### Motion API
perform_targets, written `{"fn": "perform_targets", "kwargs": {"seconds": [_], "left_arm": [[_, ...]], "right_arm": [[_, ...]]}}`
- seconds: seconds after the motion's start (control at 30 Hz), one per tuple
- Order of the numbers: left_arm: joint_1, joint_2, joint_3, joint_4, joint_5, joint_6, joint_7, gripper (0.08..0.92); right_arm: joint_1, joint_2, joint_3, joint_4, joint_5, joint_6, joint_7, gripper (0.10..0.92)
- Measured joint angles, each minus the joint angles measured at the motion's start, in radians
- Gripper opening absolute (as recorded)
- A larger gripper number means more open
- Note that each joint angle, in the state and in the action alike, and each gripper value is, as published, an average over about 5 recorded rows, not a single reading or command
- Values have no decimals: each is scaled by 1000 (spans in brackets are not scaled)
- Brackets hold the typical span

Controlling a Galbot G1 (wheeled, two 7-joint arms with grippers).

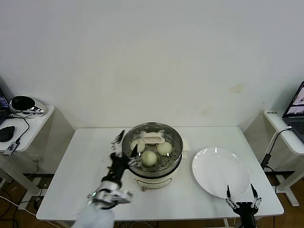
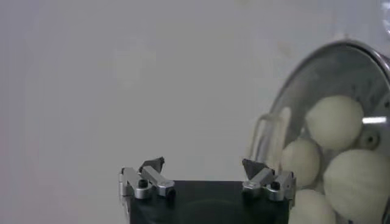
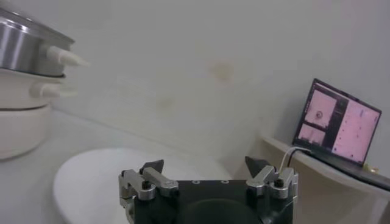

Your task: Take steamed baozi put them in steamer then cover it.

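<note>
A: From the head camera?
B: The steamer (image 1: 153,153) sits mid-desk (image 1: 76,180), the cover (image 1: 153,140) on it, the baozi (image 1: 149,158) inside. The left gripper (image 1: 124,145) is at its left rim, fingers apart. The right gripper (image 1: 242,194) hangs by the white plate (image 1: 221,172), fingers spread.

A: Left wrist?
B: Baozi (image 2: 335,122) under glass, fingers (image 2: 153,165) empty.

A: Right wrist?
B: Fingers (image 3: 152,167) apart above the plate (image 3: 91,182); a laptop (image 3: 338,128) is beyond.

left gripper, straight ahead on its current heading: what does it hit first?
Probably nothing soon. The open left gripper faces bare wall; the steamer with its cover on and baozi inside sits off to one side of that line. Depth unclear, so clearance is a guess.
</note>
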Motion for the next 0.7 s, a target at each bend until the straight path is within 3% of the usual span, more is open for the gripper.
{"fn": "perform_targets", "kwargs": {"seconds": [0.3,0.7], "left_arm": [[272,-14,-255,-38,-530,-166,-132,823],[465,-64,-354,4,-814,-277,-172,823]], "right_arm": [[-27,-22,-35,23,52,-13,-40,823],[-63,-39,-76,68,113,-37,-99,823]]}}
